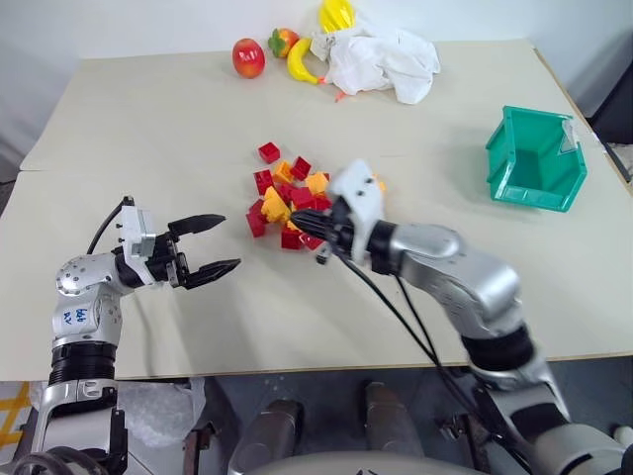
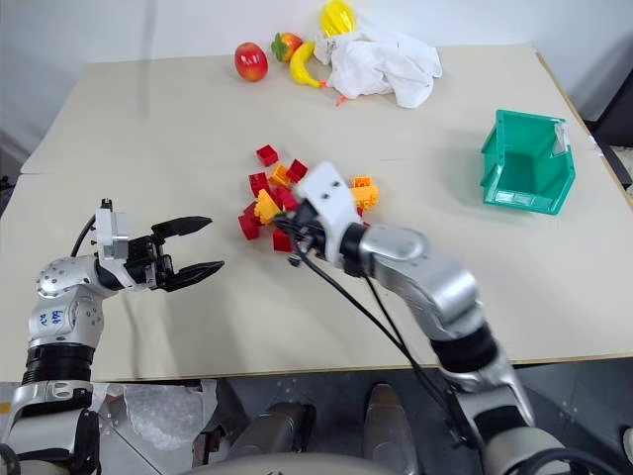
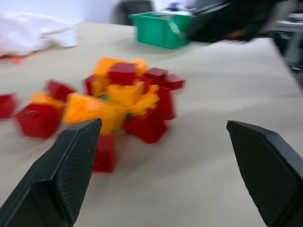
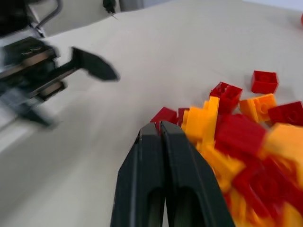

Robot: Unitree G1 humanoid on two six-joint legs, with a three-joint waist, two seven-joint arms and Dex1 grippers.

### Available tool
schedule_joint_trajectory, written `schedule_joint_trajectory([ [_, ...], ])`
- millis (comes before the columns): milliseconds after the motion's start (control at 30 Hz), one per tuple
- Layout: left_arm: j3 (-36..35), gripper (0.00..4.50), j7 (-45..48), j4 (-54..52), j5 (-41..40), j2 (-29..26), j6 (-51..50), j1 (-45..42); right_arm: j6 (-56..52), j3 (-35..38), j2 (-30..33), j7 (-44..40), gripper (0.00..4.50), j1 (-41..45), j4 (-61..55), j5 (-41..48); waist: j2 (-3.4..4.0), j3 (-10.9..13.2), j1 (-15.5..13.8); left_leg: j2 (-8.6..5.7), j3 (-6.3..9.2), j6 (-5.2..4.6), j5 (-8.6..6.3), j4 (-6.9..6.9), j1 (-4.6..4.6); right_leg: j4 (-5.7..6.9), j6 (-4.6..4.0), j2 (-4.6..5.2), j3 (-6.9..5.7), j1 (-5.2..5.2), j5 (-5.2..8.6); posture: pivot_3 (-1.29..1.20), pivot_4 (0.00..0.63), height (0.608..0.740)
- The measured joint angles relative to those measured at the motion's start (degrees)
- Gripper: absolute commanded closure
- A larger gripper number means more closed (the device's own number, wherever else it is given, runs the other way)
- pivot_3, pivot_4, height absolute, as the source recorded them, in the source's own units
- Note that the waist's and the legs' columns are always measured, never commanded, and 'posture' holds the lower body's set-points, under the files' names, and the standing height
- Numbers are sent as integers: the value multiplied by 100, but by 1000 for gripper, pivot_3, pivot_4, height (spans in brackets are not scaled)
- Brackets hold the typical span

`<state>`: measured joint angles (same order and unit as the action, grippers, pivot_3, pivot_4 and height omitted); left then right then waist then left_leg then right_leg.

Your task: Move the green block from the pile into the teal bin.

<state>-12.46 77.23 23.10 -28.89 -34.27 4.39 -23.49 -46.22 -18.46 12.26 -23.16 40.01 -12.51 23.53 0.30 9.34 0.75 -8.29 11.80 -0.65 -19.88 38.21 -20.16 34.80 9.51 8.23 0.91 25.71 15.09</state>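
Observation:
The pile [image 1: 287,193] of red and yellow-orange bricks lies mid-table. A little of the green block shows among them in the left wrist view. My right gripper [image 1: 302,216] is shut with nothing between its fingers, its tips at the pile's near left edge, in the air well above the bricks [image 4: 246,137]. In the right wrist view its two fingers [image 4: 147,156] press together. My left gripper [image 1: 223,242] is open to the left of the pile, pointing at it across a stretch of bare table. The teal bin [image 1: 539,198] stands at the table's right side, also in the left wrist view [image 3: 158,28].
An apple [image 1: 248,57], a banana [image 1: 302,61], other toy fruit [image 1: 284,42] and a crumpled white cloth [image 1: 381,59] lie along the far edge. The table's right edge runs just past the bin.

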Motion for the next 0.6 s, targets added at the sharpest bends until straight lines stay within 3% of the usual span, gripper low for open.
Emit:
schedule_joint_trajectory([
  [167, -71, 0, -155, 267, 21, 22, 329, -168, 616, -251, -1207, 383, 4471, 570, 1693, -657, -2, -2, 132, 0, -2, 2, -1, 0, 0, 23, -11, 1, -16, 16, -3, 0, 150, 740],
  [300, -95, 0, -264, 295, 34, 26, 420, -208, 1072, -67, -1711, 697, 4471, 1103, 3040, -1033, -3, -2, 227, 1, -11, 2, 0, 2, -1, 42, -32, 5, -43, 31, -14, 0, 150, 740],
  [467, -105, 0, -417, 397, 92, 28, 493, -233, 1640, 293, -1836, 1130, 4471, 1574, 4232, -1428, -5, -4, 264, 1, -36, 2, -1, 1, -3, 84, -53, 12, -50, 68, -20, 0, 150, 740],
  [600, -104, 0, -509, 438, 104, 39, 512, -252, 1577, 374, -1725, 1344, 4471, 1579, 4216, -1756, -8, -8, 281, 5, -51, 3, -1, 5, -3, 84, -53, 11, -46, 72, -20, 0, 150, 740],
])
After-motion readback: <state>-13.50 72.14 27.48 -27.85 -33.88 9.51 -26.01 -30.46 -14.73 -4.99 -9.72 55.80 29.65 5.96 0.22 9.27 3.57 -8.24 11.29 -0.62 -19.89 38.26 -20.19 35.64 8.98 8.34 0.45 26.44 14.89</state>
